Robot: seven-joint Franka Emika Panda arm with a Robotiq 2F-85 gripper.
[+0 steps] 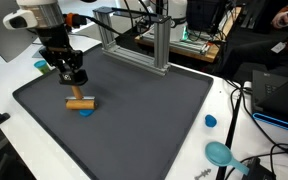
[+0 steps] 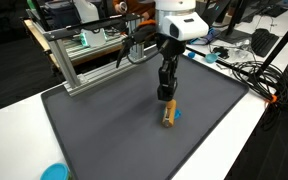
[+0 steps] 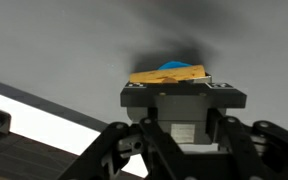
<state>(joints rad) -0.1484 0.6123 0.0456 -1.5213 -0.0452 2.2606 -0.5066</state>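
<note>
A short wooden roller [image 1: 80, 102] lies lengthwise just over the dark mat [image 1: 144, 120], with a small blue piece [image 1: 86, 111] under its far end. My gripper [image 1: 74, 90] comes down from above and is shut on the handle of the roller [image 2: 168, 114]. In the wrist view the roller [image 3: 169, 75] sticks out past my gripper [image 3: 182, 90], with the blue piece [image 3: 174, 66] showing behind it. I cannot tell whether the roller touches the mat. The blue piece [image 2: 178, 115] lies under the roller.
An aluminium frame [image 1: 134, 40] stands along the mat's far edge [image 2: 84, 55]. A small blue cap [image 1: 211, 121] and a teal object [image 1: 219, 152] lie on the white table [image 1: 234, 165] beside the mat. Cables and equipment [image 2: 244, 70] crowd one side.
</note>
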